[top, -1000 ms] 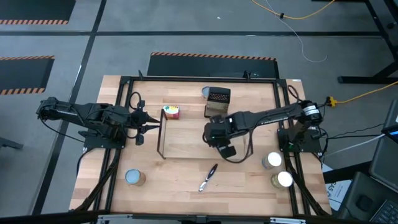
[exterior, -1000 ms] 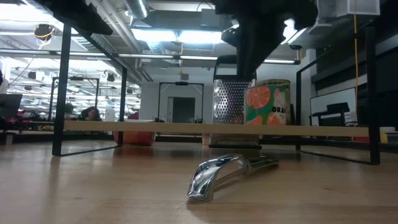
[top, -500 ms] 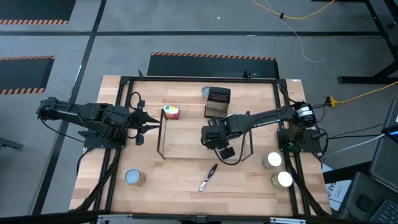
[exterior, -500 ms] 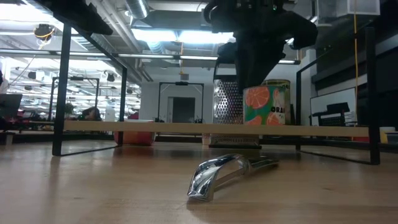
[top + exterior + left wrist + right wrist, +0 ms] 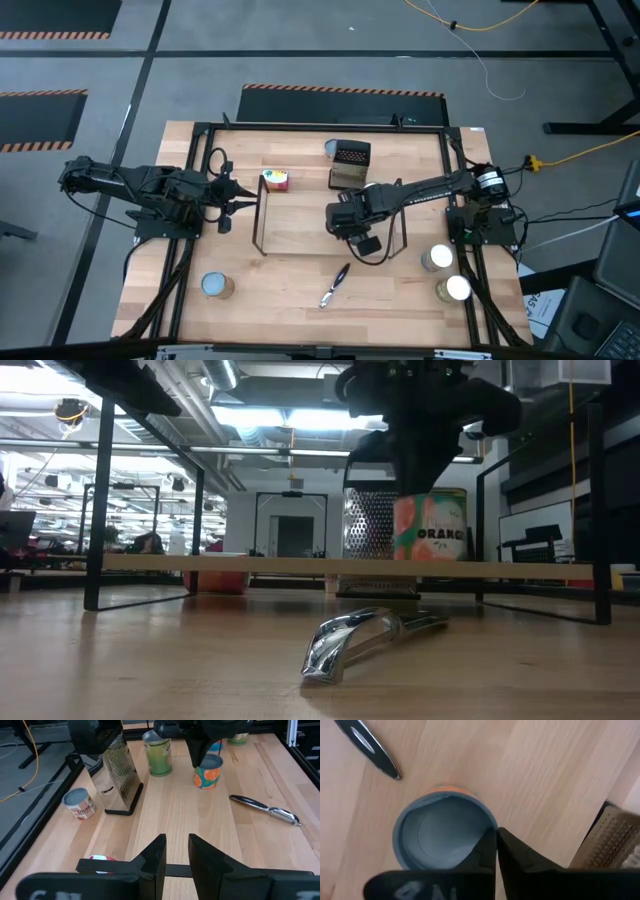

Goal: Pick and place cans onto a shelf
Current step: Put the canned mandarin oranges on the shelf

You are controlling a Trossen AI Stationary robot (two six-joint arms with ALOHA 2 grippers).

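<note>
A can with an orange label and pale-blue top [image 5: 440, 832] stands upright on the shelf's wooden board [image 5: 250, 565], also seen in the low view [image 5: 432, 528]. My right gripper [image 5: 495, 831] is over it from above [image 5: 342, 218], shut at its rim. The shelf's black wire frame [image 5: 262, 215] stands mid-table. My left gripper [image 5: 177, 852] waits open and empty by the shelf's left end [image 5: 232, 197]. Other cans stand on the table: one near left [image 5: 216, 285], two near right [image 5: 437, 258], one far [image 5: 332, 148], one red-labelled [image 5: 276, 180]. My right gripper pinches the can's top rim [image 5: 490, 822] at one side, one finger [image 5: 482, 847] over the inside of the top and the other outside. The fingers point down from above. The can stands upright with its bottom on the shelf board.
A metal grater [image 5: 372, 525] stands behind the can at the shelf's far side [image 5: 350, 158]. A green can [image 5: 157, 752] stands near it. A shiny peeler [image 5: 335, 285] lies on the table in front of the shelf. The black outer frame [image 5: 190, 180] rims the table.
My right gripper has come down a little over the shelf. The orange-labelled can has turned about its upright axis and shows another part of its label in the low view, still standing on the board.
</note>
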